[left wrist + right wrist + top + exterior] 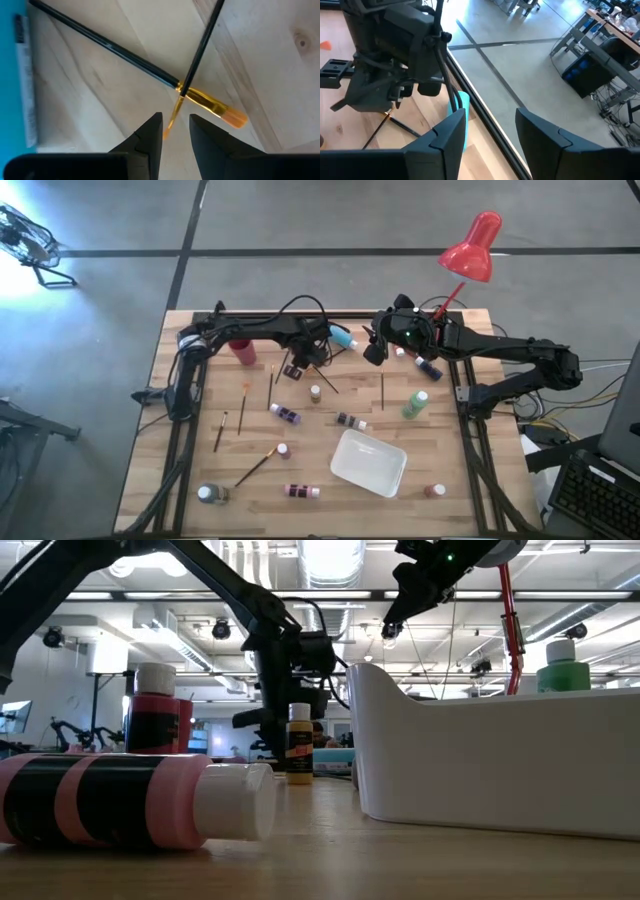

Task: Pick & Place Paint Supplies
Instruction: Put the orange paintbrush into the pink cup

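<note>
Two thin dark-handled paintbrushes cross on the wood near the far edge. One (105, 46) ends in a gold ferrule and orange bristles. The other brush (202, 47) runs its bristle end in between my left gripper's fingers. My left gripper (175, 120) (298, 368) points steeply down just over that crossing, narrowly open, one finger on either side of the tip. A teal bottle (343, 336) lies beside it. My right gripper (490, 117) (373, 350) hangs open in the air at the far right, with nothing between its fingers.
A white tray (368, 462) sits at the near centre. Capped bottles stand or lie about: red (242, 350), purple (287, 415), green (416, 403), pink (130, 800). More brushes (242, 405) (382, 390) lie on the wood. A red lamp (473, 248) stands at the far right.
</note>
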